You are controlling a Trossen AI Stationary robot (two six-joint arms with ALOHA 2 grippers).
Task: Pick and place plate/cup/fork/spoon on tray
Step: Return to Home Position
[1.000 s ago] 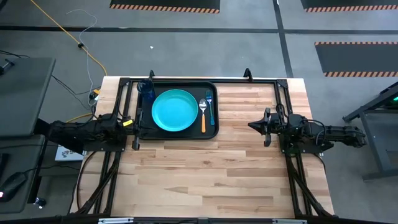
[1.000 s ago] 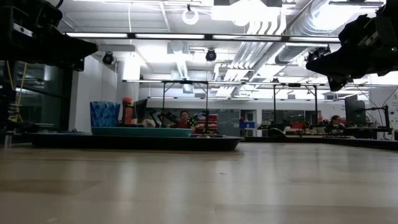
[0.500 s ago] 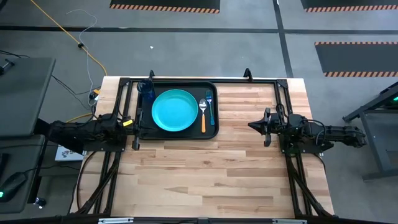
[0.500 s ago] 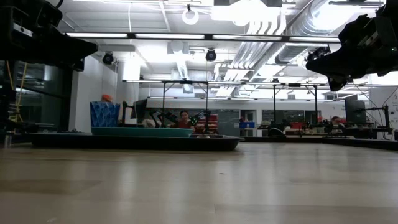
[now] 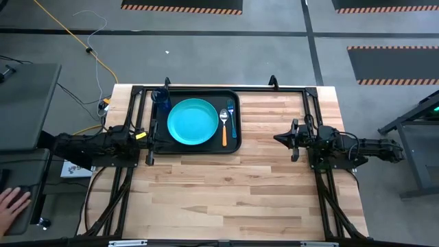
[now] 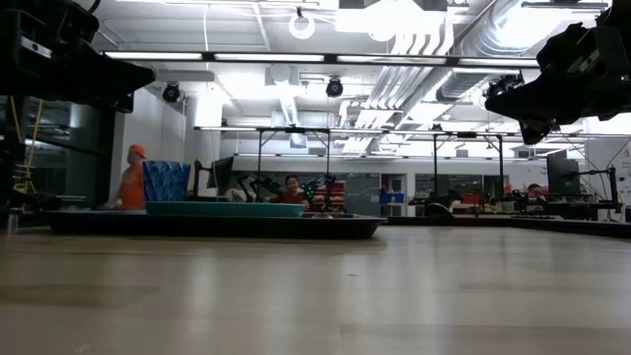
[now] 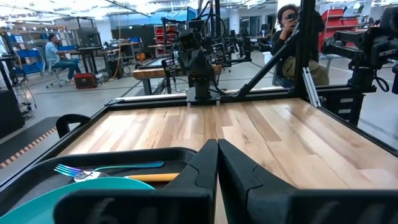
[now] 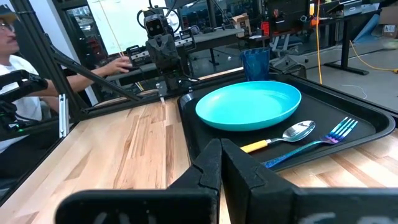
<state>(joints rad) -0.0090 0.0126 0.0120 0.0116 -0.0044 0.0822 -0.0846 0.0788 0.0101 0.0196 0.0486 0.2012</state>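
Observation:
The black tray (image 5: 159, 145) lies at the table's far left. On it rest the turquoise plate (image 5: 192, 122), the dark-blue cup (image 5: 160, 98) at its far left corner, the orange-handled spoon (image 5: 223, 129) and the light-blue fork (image 5: 232, 118). They also show in the right wrist view: plate (image 8: 249, 104), cup (image 8: 255, 64), spoon (image 8: 280, 138), fork (image 8: 317, 144). My left gripper (image 5: 149, 138) is shut and empty, raised at the tray's near left edge. My right gripper (image 5: 278, 138) is shut and empty, raised right of the tray.
Bare wood lies across the table's middle, near side and right (image 5: 233, 192). A black frame (image 5: 274, 86) runs along the far edge. A person's hand (image 5: 10, 204) shows off the table at the left. People show in the room beyond the table.

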